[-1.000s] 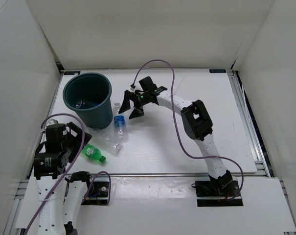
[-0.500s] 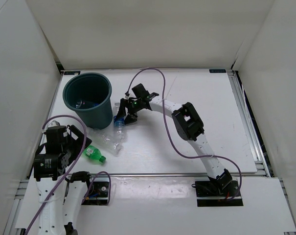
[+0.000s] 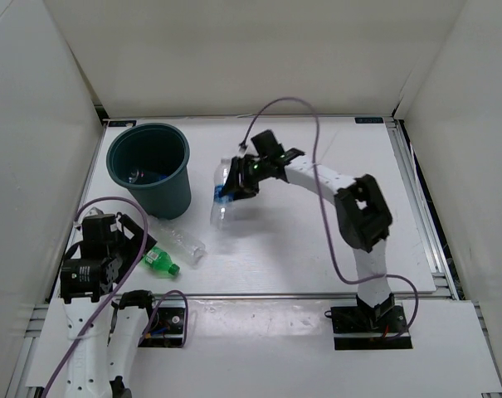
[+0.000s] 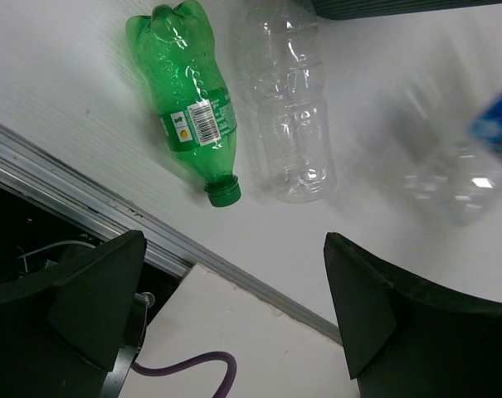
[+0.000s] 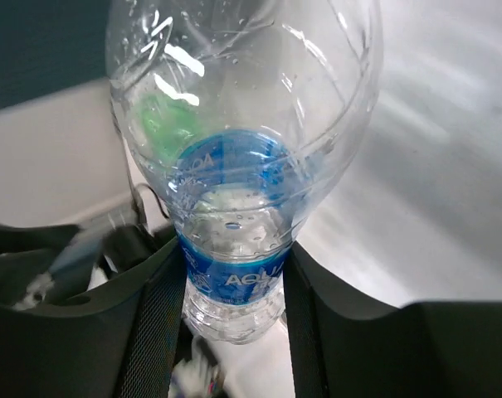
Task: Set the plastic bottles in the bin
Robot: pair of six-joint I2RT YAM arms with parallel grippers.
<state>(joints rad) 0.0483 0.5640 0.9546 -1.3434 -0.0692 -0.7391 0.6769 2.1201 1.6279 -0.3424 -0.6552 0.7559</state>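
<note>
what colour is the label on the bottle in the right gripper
The label is blue with white lettering; best in right wrist view.

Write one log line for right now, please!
right gripper: shut on blue-label bottle | left gripper: open | green bottle, clear bottle: on table

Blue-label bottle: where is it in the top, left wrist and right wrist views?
Top external: blue-label bottle left of centre, held in the right gripper, just right of the bin.
Left wrist: right edge, blurred.
Right wrist: centre, filling most of the frame.
Shared landmark: the bin, a dark strip at the top edge in left wrist, the dark area top left in right wrist.
</note>
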